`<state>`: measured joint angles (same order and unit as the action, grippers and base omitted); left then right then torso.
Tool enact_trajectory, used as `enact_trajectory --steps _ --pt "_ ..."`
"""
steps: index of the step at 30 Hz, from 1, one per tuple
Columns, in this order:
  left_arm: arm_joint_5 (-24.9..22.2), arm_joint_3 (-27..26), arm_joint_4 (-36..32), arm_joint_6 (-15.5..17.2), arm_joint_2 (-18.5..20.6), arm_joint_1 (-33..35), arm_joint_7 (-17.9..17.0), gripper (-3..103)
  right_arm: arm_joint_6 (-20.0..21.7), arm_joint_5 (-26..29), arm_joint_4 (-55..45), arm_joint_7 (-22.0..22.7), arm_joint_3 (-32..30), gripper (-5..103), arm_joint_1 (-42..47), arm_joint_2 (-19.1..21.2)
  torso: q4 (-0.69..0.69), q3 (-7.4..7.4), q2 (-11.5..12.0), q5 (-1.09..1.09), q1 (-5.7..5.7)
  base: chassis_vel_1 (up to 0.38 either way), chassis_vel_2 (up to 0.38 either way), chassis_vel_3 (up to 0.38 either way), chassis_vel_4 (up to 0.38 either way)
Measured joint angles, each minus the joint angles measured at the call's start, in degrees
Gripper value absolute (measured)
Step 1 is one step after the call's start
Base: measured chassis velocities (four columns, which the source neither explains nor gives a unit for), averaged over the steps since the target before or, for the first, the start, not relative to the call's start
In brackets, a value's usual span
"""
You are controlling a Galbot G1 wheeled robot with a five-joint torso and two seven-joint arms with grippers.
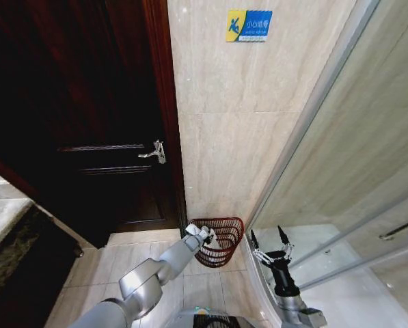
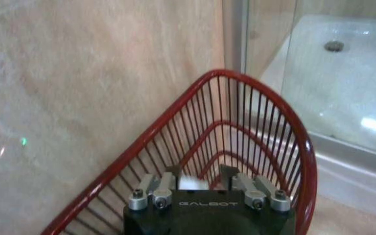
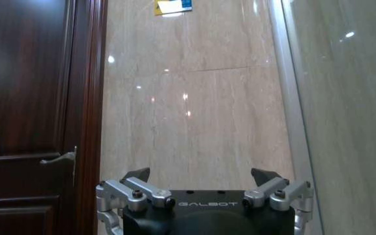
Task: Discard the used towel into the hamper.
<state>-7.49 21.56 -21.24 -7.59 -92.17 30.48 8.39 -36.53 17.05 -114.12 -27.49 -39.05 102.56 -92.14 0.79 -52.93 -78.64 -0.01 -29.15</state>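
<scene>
Beige marble-look tiles cover the bathroom wall (image 1: 238, 116) and the floor (image 1: 135, 263), and one dark wooden door (image 1: 87, 123) with one silver lever handle (image 1: 154, 153) stands to the left of that wall. One small blue and yellow sign (image 1: 249, 25) is fixed high on the wall. To the right, one glass shower screen (image 1: 347, 171) runs along the white shower tray (image 2: 351, 73), where one round drain (image 2: 334, 46) shows in the left wrist view.

One hamper (image 1: 219, 240), a dark red wire basket with a rounded front and a flat back, sits on the floor against the wall, just beside the edge of the shower screen. Two arms are in view. The left arm reaches forward and its left hand (image 1: 205, 234) is over the hamper's opening, inside the rim; in the left wrist view its fingers (image 2: 168, 182) are opening around one small white piece of cloth, the towel (image 2: 192, 183), which sits between them above the basket's wire floor. How much more of the towel hangs below cannot be told.

The right hand (image 1: 269, 247) is held upright near the shower screen, apart from the hamper, with its fingers spread wide and nothing between them.
</scene>
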Motion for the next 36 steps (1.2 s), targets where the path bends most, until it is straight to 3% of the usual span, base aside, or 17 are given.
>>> enact_trajectory --steps 4,7,9,12,14,16,23,26,31,34,36 --pt "0.44 -0.36 -1.32 -0.9 0.03 0.49 -0.54 55 0.09 -0.11 -0.03 0.01 0.0 100 0.07 0.0 0.01 0.0 0.0 0.02 0.0 0.0 0.0 0.0 0.0" --pt "0.45 -0.46 -4.27 -1.01 0.03 1.49 -1.04 72 0.19 -0.21 -0.3 0.03 -0.01 100 0.26 0.0 0.0 0.0 0.0 0.01 0.0 0.0 0.0 0.0 0.0" --pt "0.3 -0.53 -5.23 -1.86 0.02 2.01 -2.06 72 0.24 -0.23 -0.43 0.07 -0.02 100 0.26 0.0 0.0 0.0 0.0 0.0 0.0 0.0 0.0 0.0 0.0" --pt "-1.29 -0.68 -11.34 -4.18 0.17 4.85 -5.69 88 0.55 -0.53 -0.78 1.03 -0.03 100 0.15 0.0 0.01 0.0 0.0 -0.02 0.0 0.0 0.0 0.0 0.0" --pt "-1.21 -1.02 -13.66 -4.86 0.59 5.98 -6.57 93 0.75 -0.77 -0.94 1.73 -0.03 100 0.08 0.01 -0.02 0.0 0.0 -0.07 0.0 0.0 0.0 0.0 0.0" --pt "-1.48 -1.69 -17.79 -5.25 2.83 8.12 -7.12 99 1.22 -1.5 -1.51 3.65 -0.07 100 -0.02 0.09 -0.01 0.0 0.0 0.03 0.0 0.0 0.0 0.0 0.0" --pt "-5.54 -2.27 -28.78 -5.25 10.88 13.62 -6.48 100 2.33 -1.69 -2.69 6.06 -0.91 100 -0.18 1.08 0.01 0.0 0.0 0.01 0.0 0.0 0.0 0.0 0.0" --pt "-8.38 -6.23 -40.82 -3.57 16.85 19.89 -6.43 100 3.61 -1.82 -3.12 8.74 -1.06 100 -0.6 1.84 0.01 0.0 0.0 -0.01 0.0 0.0 0.0 0.0 0.0" --pt "-10.02 -10.52 -50.01 -1.91 20.34 24.99 -6.58 100 4.98 -2.29 -3.42 10.49 -1.0 100 -1.25 2.23 0.01 0.0 0.0 0.01 0.01 0.0 0.0 0.0 0.0" --pt "-10.92 -15.76 -58.89 -1.24 23.8 31.56 -6.96 100 8.33 -3.09 -5.11 12.97 -1.07 100 -1.6 2.4 0.01 0.0 0.0 -0.01 0.01 0.0 0.0 0.0 0.0" --pt "-11.03 -16.95 -60.52 -1.25 24.64 33.04 -6.99 100 9.37 -3.33 -5.66 13.73 -1.24 100 -1.62 2.4 0.0 0.01 0.0 -0.02 0.0 0.0 0.0 0.0 0.0"
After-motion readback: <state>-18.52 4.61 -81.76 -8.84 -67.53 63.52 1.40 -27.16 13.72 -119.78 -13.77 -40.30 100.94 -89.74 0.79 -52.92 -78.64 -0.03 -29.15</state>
